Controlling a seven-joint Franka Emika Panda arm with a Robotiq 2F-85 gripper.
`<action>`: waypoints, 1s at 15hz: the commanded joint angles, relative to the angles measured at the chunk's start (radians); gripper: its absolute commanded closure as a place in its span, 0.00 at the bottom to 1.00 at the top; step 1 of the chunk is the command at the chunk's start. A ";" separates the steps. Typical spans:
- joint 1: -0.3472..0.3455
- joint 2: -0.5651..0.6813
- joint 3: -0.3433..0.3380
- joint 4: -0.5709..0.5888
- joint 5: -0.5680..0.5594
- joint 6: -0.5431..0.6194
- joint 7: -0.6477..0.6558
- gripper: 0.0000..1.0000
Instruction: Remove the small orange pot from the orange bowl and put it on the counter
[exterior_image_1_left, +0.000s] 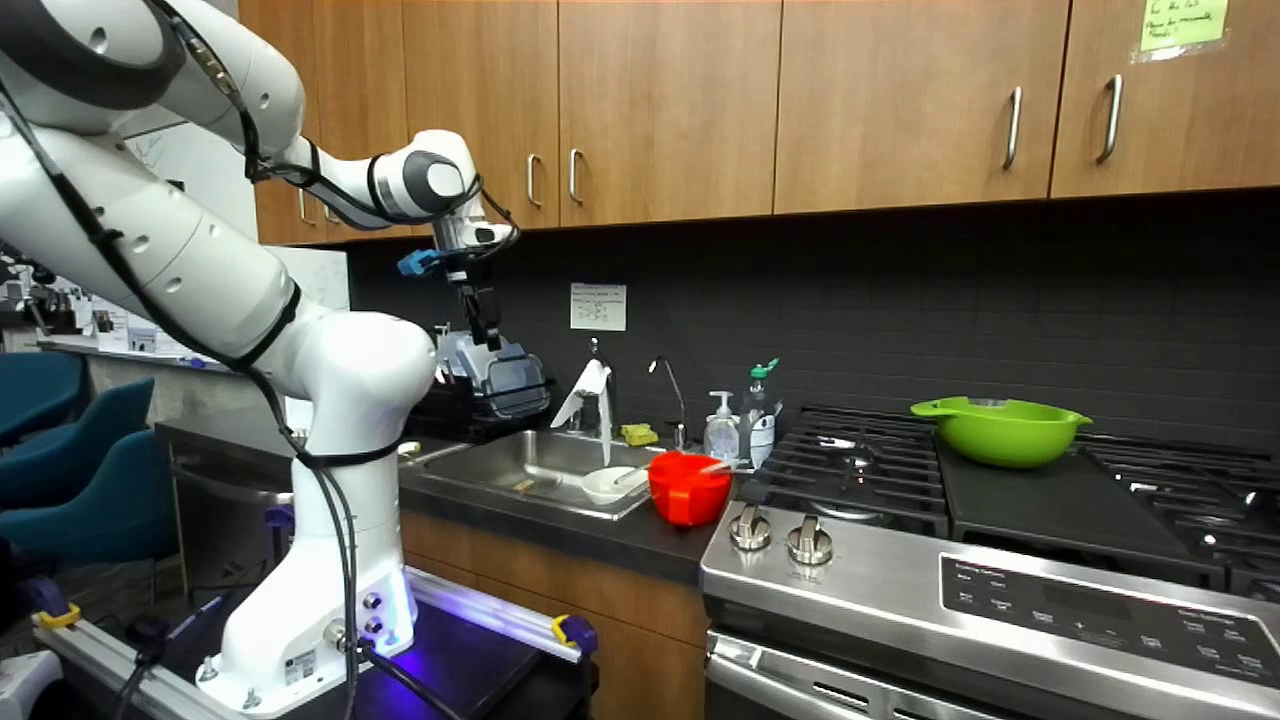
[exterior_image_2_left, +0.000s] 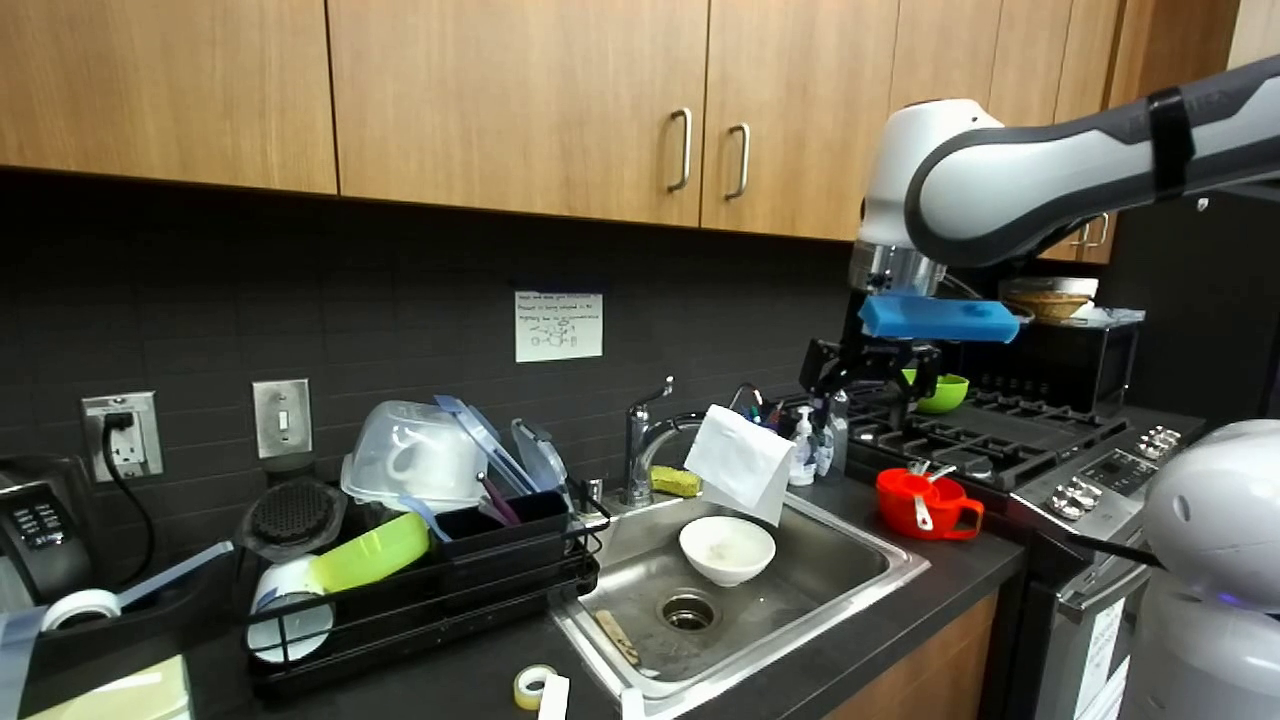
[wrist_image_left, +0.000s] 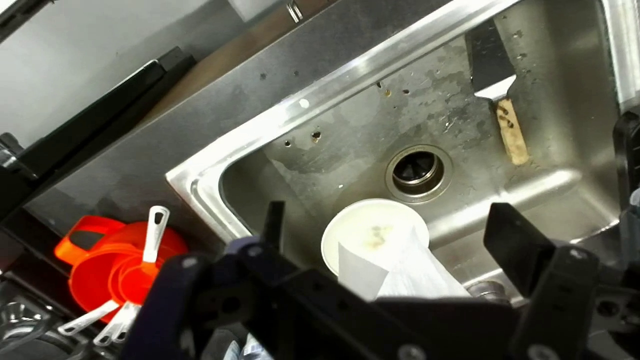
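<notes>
Gripper (wrist_image_left: 384, 215), fingers (wrist_image_left: 515, 245) spread wide, seen over the steel sink (wrist_image_left: 350, 155) in the wrist view. Small white-handled orange measuring cups (wrist_image_left: 136, 284) nest in the handled orange bowl (exterior_image_1_left: 690, 487), on the dark counter (exterior_image_2_left: 850, 650) between sink and gas stove (exterior_image_1_left: 880, 565); a white bowl (wrist_image_left: 365, 225) sits in the sink.

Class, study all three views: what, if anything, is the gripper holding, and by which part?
Nothing: the gripper stands open with nothing clamped between its fingers, and the orange bowl sits apart on the counter.
</notes>
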 joint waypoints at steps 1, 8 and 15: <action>-0.057 0.026 0.006 0.003 0.012 0.026 0.094 0.00; -0.124 0.027 -0.023 -0.013 0.000 0.069 0.198 0.00; -0.131 0.043 -0.026 -0.013 -0.019 0.109 0.234 0.00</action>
